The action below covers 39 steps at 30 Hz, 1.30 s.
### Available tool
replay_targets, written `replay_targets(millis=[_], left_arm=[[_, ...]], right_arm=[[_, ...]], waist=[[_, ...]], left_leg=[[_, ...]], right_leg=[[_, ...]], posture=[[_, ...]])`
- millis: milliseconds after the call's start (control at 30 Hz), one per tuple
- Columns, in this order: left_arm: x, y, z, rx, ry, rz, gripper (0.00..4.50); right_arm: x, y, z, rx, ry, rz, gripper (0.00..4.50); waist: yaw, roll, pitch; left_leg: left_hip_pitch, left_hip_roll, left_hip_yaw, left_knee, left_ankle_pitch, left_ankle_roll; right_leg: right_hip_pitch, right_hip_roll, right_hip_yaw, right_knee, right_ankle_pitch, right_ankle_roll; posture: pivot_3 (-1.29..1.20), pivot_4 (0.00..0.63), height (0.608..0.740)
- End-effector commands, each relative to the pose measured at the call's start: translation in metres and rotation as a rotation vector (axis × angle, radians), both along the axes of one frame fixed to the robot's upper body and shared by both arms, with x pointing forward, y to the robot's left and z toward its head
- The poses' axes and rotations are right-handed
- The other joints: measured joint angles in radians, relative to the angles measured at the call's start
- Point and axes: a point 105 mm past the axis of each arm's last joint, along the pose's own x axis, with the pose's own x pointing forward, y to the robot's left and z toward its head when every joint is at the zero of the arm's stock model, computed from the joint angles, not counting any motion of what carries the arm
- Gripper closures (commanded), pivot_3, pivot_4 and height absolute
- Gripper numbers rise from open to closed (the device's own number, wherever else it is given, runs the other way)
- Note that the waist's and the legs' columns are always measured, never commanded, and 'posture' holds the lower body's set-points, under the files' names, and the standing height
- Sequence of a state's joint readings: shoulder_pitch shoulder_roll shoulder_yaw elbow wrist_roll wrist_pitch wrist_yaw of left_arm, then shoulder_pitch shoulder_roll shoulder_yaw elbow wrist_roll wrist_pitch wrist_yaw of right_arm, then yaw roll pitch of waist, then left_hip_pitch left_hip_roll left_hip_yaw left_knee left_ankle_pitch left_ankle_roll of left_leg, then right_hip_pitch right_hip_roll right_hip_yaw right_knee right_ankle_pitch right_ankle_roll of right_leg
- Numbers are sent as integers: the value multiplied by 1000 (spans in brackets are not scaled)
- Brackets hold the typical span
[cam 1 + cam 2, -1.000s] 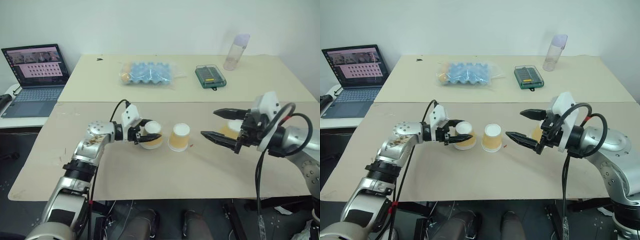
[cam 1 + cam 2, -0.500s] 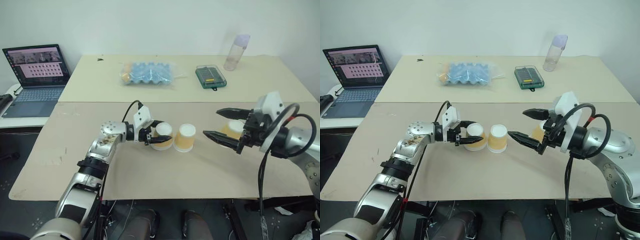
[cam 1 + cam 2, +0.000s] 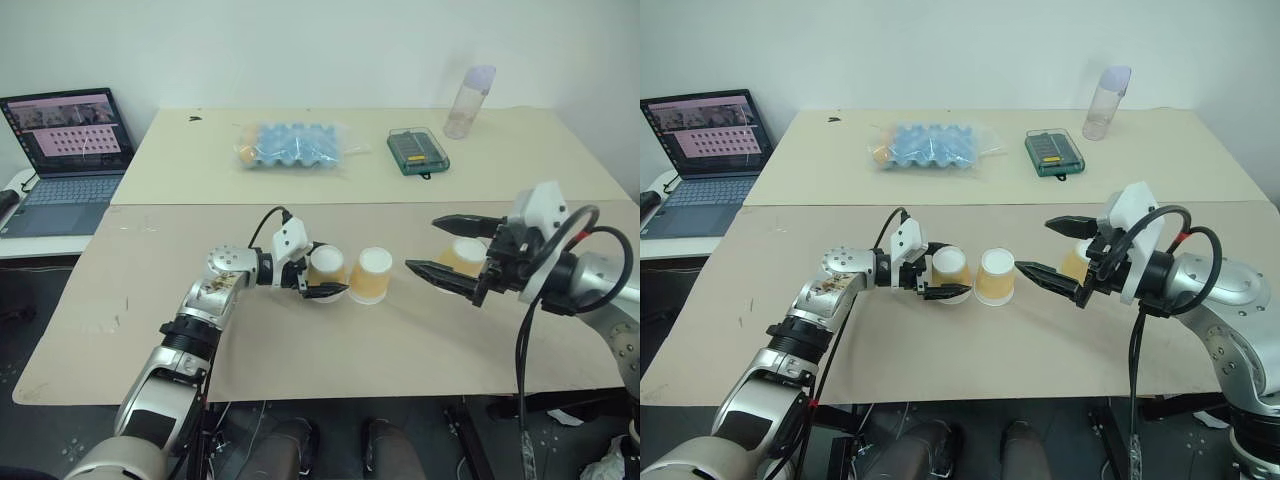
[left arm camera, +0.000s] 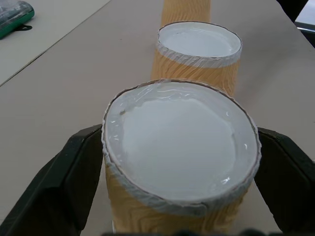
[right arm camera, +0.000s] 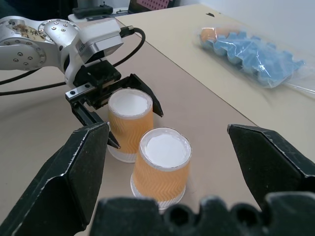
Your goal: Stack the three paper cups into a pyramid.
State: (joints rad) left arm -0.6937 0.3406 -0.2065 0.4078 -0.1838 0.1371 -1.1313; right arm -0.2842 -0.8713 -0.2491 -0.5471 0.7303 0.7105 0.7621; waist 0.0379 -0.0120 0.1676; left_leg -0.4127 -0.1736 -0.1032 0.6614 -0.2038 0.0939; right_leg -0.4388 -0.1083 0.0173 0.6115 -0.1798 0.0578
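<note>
Paper cups are upside down on my worktop point(image 3: 330, 360), white bases up. Two stand side by side near the centre, close together though I cannot tell whether they touch: the left cup point(image 3: 326, 270) and the middle cup point(image 3: 371, 275), which sits at its 3 o'clock. The third cup point(image 3: 462, 257) stands well apart, further towards 3 o'clock.

My left gripper point(image 3: 322, 279) brackets the left cup with its jaws spread wide; in the left wrist view a black finger point(image 4: 54, 191) stands on either side of the cup, with a sliver of gap at each wall, so nothing is gripped.

My right gripper point(image 3: 437, 247) hangs above the worktop with jaws wide, empty, with the third cup seen between them.

On the far worktop, towards 12 o'clock, lie a clear bag of blue egg trays point(image 3: 290, 146), a green-lidded case point(image 3: 417, 152) and a translucent bottle point(image 3: 470, 102). At 10 o'clock an open laptop point(image 3: 65, 148) shows a grid of small pictures. I cannot read any writing or brand on these things.
</note>
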Motion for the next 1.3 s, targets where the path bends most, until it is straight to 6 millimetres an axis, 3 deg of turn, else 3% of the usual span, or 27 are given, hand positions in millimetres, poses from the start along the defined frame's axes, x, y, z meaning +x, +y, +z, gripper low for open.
replay_targets(millis=[33, 500, 700, 833, 933, 1067, 1233, 1300], left_arm=[[-2, 2, 14, -17, -31, -14, 12], [-28, 29, 61, 5, -41, -62, 12], [-52, 39, 102, -54, -34, -91, 12], [-59, 47, 106, -37, -43, -66, 12], [-60, 54, 101, -17, -36, -20, 12], [-62, 56, 102, -20, -39, 2, 12], [-62, 54, 103, -28, -33, 8, 12], [-62, 54, 103, -29, -29, 8, 12]], right_arm=[[-2, 0, 11, -6, -46, 10, 0], [-2, 1, 11, -4, -35, 26, 0], [3, -14, 6, -5, -17, -44, 0], [7, -41, -5, 10, 14, -171, 0], [1, -69, -20, 34, 46, -330, 0], [-9, -100, -22, 109, 20, -569, 0], [-10, -109, -37, 191, -8, -775, 0], [-7, -100, -50, 190, 13, -801, 0]], waist=[[0, 0, 0], [-3, 0, 0], [-2, 0, 0], [1, 0, 0], [4, 0, 0], [5, 0, 0], [-5, 1, 0], [-8, 1, 0]], left_leg=[[0, 0, 0, 0, 0, 0], [1, 0, 0, 0, 0, 0], [1, 0, 0, 0, 0, 0], [2, 0, 0, 0, 0, 0], [3, 0, 0, 0, 0, 0], [3, 1, 0, 0, 0, -1], [7, 1, 1, -1, 0, -1], [7, 2, 1, -2, 0, -1]], right_leg=[[0, 0, 0, 0, 0, 0], [-1, 1, 0, 0, 0, 0], [-2, 2, 0, 0, 0, 0], [-2, 2, 0, 0, 0, 0], [0, 2, 0, 0, 0, 0], [0, 2, 1, 1, 0, 0], [1, 2, 2, 1, 0, 0], [1, 3, 2, 1, 0, 0]], posture=[[0, 150, 740], [0, 150, 740], [0, 150, 740], [0, 150, 740], [0, 150, 740], [0, 150, 740], [0, 150, 740], [0, 150, 740]])
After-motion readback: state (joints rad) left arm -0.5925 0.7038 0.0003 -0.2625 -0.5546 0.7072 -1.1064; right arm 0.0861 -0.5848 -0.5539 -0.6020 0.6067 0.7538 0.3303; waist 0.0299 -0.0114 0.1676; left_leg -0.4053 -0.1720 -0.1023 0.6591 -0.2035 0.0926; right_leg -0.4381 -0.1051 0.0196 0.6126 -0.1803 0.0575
